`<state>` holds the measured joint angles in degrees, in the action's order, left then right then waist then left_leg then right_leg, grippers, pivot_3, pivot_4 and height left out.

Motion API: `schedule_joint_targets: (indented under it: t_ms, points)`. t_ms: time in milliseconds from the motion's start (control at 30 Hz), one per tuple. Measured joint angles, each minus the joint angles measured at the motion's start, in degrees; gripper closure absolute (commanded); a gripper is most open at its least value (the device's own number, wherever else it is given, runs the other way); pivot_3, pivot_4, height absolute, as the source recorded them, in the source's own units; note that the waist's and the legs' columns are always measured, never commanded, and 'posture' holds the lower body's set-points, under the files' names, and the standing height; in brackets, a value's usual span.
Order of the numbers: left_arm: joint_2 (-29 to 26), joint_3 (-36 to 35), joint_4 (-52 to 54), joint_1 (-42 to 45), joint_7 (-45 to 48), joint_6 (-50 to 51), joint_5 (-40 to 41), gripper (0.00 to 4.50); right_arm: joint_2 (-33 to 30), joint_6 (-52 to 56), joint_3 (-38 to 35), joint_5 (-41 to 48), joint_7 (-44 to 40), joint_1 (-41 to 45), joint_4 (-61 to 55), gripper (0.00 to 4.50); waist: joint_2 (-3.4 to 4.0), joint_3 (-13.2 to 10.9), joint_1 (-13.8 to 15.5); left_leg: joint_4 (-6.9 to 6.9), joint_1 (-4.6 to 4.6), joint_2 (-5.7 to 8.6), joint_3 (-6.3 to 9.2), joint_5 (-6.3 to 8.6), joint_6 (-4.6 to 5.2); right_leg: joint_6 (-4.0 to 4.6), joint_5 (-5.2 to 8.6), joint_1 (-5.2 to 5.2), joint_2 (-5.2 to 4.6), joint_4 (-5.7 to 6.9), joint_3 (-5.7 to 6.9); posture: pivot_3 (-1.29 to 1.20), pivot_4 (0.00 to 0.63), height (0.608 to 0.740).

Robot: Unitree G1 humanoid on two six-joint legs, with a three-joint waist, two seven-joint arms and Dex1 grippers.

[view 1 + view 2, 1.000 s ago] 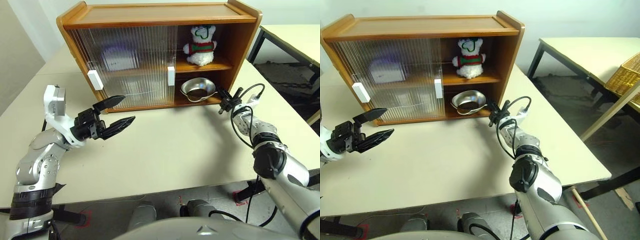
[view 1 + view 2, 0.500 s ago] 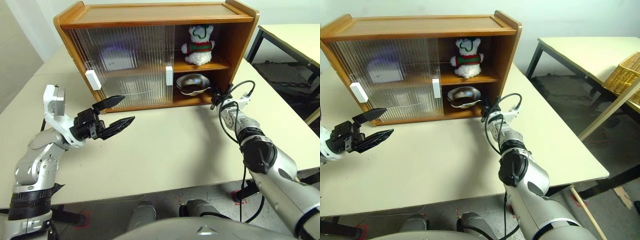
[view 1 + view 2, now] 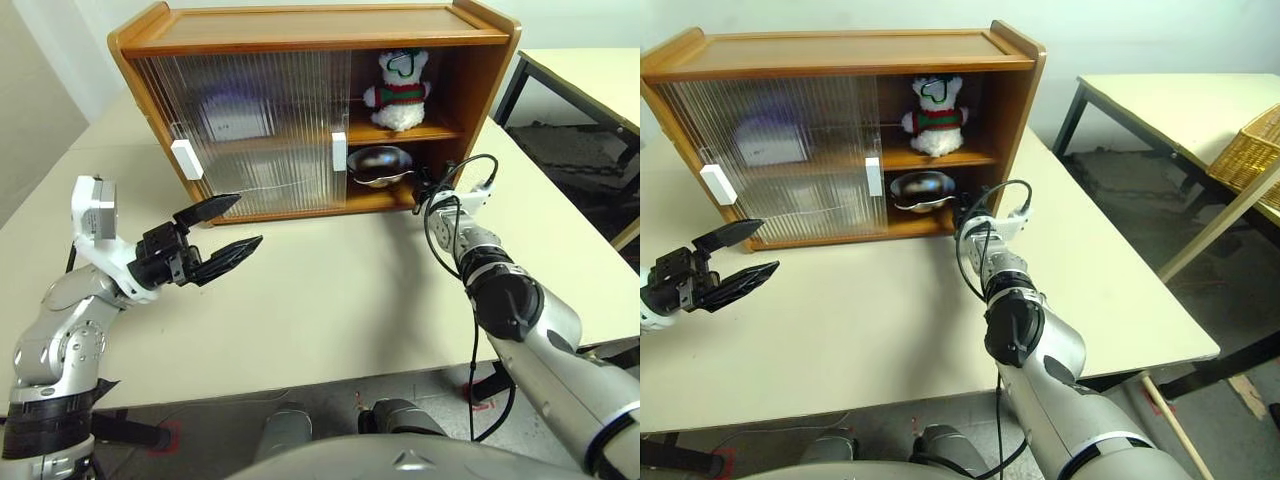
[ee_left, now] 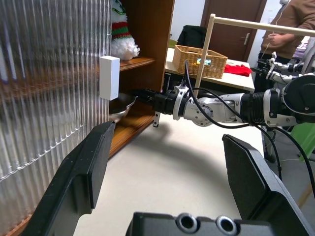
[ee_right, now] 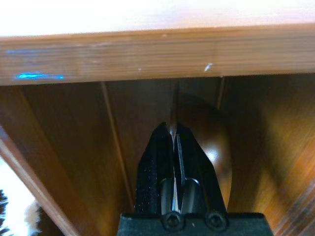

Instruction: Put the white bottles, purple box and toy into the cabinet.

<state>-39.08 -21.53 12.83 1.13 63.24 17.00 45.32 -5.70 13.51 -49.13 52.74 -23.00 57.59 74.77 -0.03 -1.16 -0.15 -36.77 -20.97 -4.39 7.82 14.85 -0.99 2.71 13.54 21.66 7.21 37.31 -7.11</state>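
toy (image 3: 400, 88): upper shelf of cabinet (image 3: 300, 30), stowed
right gripper (image 3: 418, 192): together, at steel bowl (image 3: 378, 165), 3 o'clock side
left gripper (image 3: 222, 232): apart, idle

Right hand (image 4: 142, 93) beside steel bowl (image 4: 119, 106)

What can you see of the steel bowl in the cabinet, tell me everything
The bowl is a shallow, shiny steel dish with a thin rim, tilted rather than flat, its hollow facing out and up. It sits on the lower shelf of the cabinet in the open right half, just right of the sliding door's white handle and below the toy. The shut right gripper pinches its rim on the right side.
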Motion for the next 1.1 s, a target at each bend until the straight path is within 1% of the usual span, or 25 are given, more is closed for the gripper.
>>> schedule_joint_targets:
  t_ms: [33,67,167,267,367,633,833,933,1000,1067,1100]
  points:
    - [-0.13,-0.1,0.15,-0.12,-0.11,0.02,0.06,0.0,0.0,-0.32,0.16,-0.51,0.19,0.0,0.0,3.8,0.0,0.0,0.06,0.0,0.0,0.0,0.01,0.0,0.0,0.02,0.0,0.0,0.0,0.0,0.0,0.09,0.014,0.74]
    - [-0.17,-0.1,0.31,-0.2,-0.18,0.1,0.08,0.0,0.0,-0.61,0.29,-1.11,0.29,0.01,0.0,3.47,0.0,0.0,0.1,0.0,0.0,0.0,0.05,0.0,0.0,0.04,-0.01,0.0,0.0,0.0,0.0,0.09,0.013,0.74]
    - [-0.27,-0.1,0.46,-0.26,-0.19,0.22,0.15,0.0,0.11,-1.08,0.38,-1.97,0.33,0.02,0.0,2.29,0.0,0.0,0.13,0.0,0.01,-0.01,0.18,0.0,0.0,0.13,-0.04,0.01,0.0,0.0,0.0,0.07,0.011,0.74]
    - [-0.37,-0.08,0.44,0.04,-0.16,0.37,0.15,0.0,0.09,-1.44,0.39,-2.47,0.32,0.02,0.0,1.25,-0.01,0.01,0.12,-0.01,0.01,-0.01,0.32,0.0,0.0,0.17,-0.07,0.02,0.0,0.0,0.01,0.06,0.009,0.74]
    - [-0.37,0.03,0.36,1.12,-0.04,0.37,0.11,0.0,-0.27,-1.43,0.39,-3.0,0.23,0.02,-0.02,0.06,-0.01,0.02,0.1,-0.02,0.02,0.0,0.36,0.0,0.0,0.18,-0.09,0.01,0.0,0.0,0.01,0.05,0.01,0.74]
    - [0.52,1.76,-0.44,2.45,0.43,0.36,-0.06,0.0,-3.91,1.33,0.39,-3.24,-0.52,-0.45,-1.65,0.02,-0.01,0.02,0.09,-0.05,0.01,0.01,0.19,0.0,0.0,0.14,-0.11,0.0,0.0,0.0,0.01,0.03,0.016,0.74]
    - [0.76,2.32,-1.57,3.05,0.82,0.24,-0.19,0.0,-5.95,9.07,1.79,-3.36,-0.92,-4.42,-7.13,0.02,-0.02,0.03,0.06,-0.04,0.05,0.0,-0.15,-0.01,0.01,0.09,-0.12,-0.03,0.01,0.02,0.02,0.02,0.022,0.74]
    - [0.78,2.41,-2.04,3.34,1.05,0.11,-0.3,0.0,-6.0,14.75,4.94,-3.94,-1.39,-7.47,-13.16,0.02,-0.02,0.03,-0.02,-0.05,0.06,0.01,-0.19,-0.03,0.04,-0.08,-0.07,-0.03,0.01,0.02,0.01,0.01,0.027,0.74]
    - [0.82,2.54,-2.51,3.75,1.33,0.06,-0.44,0.0,-5.42,20.48,6.15,-3.48,-0.26,-10.04,-19.71,0.02,-0.02,0.03,-0.08,-0.08,0.08,0.01,-0.21,-0.03,0.05,-0.2,-0.01,-0.04,0.02,0.02,0.02,0.01,0.027,0.74]
    - [0.86,2.59,-2.9,4.08,1.51,-0.02,-0.54,0.0,-4.4,26.28,9.68,-3.12,0.38,-14.24,-29.54,0.02,-0.02,0.03,-0.15,-0.07,0.1,0.0,-0.2,-0.04,0.05,-0.32,0.06,-0.06,0.04,0.02,0.02,0.01,0.028,0.74]
    - [0.87,2.58,-2.97,4.16,1.62,-0.05,-0.58,0.0,-4.16,29.12,13.71,-3.56,-0.19,-17.61,-36.79,0.02,-0.03,0.03,-0.22,-0.07,0.1,0.01,-0.21,-0.04,0.06,-0.41,0.1,-0.05,0.07,0.02,0.04,0.01,0.028,0.74]
